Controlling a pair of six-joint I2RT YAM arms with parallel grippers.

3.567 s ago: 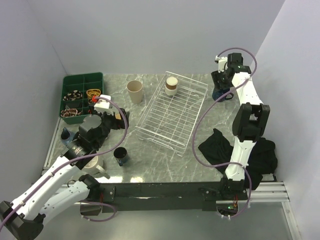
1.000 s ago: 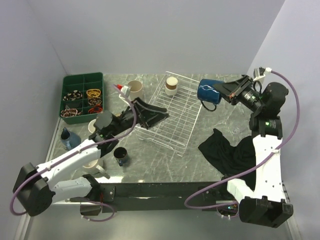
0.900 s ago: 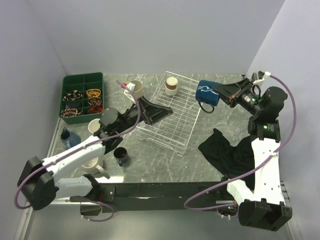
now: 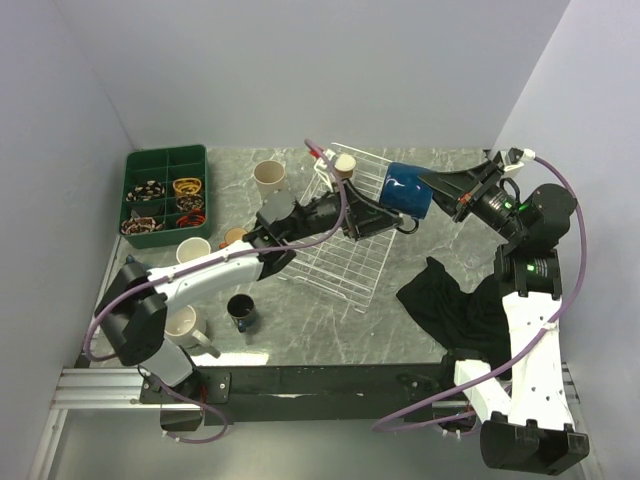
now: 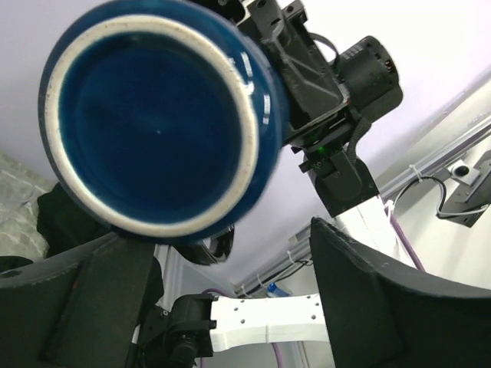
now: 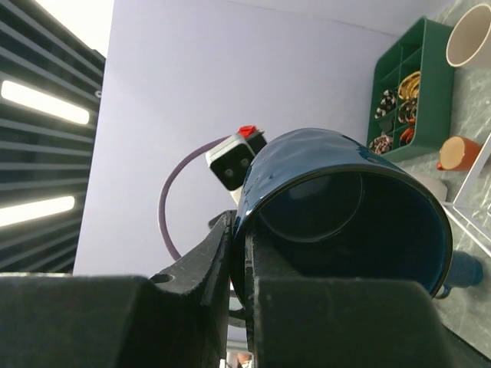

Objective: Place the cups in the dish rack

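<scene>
Blue mug is hanging on its side in the air by the far right corner of the dish rack, with the right hand pinching its rim. The left hand is hovering just beside its base, fingers spread open, gripping nothing.

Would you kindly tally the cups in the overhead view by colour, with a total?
Dark blue: 2, the dark blue mug and the small navy cup
White or cream: 2, the white cup and the cream mug
Beige tumbler: 1
Orange cup: 1
Brown-and-cream cup: 1
Total: 7
</scene>
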